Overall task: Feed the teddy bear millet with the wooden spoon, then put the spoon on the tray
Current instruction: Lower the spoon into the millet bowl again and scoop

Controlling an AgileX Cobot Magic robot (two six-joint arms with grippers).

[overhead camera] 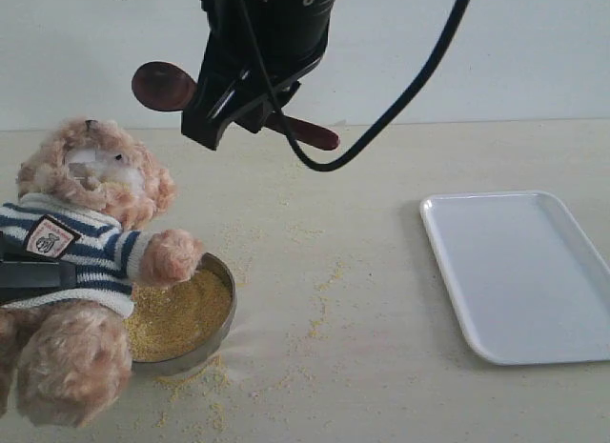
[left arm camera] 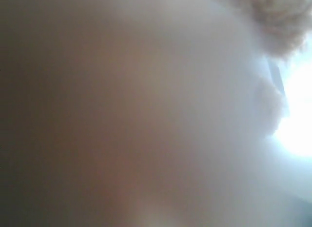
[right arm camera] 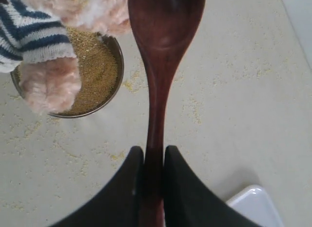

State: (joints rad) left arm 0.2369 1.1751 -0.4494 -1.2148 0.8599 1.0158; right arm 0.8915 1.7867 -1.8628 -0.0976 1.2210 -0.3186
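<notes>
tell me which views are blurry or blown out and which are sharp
Left wrist view: nearly all a defocused haze, blown-out glare at one edge, only a patch of teddy bear fur readable. Right wrist view: sharp on the wooden spoon and millet. Exterior view: soft even light, faint shadows, tray clear, right gripper dark.

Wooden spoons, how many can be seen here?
1. The wooden spoon is clamped between the jaws of the right gripper, in the air above the table. The teddy bear might hide another.

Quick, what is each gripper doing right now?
Left gripper: closed on the teddy bear.
Right gripper: closed on the wooden spoon.
</notes>
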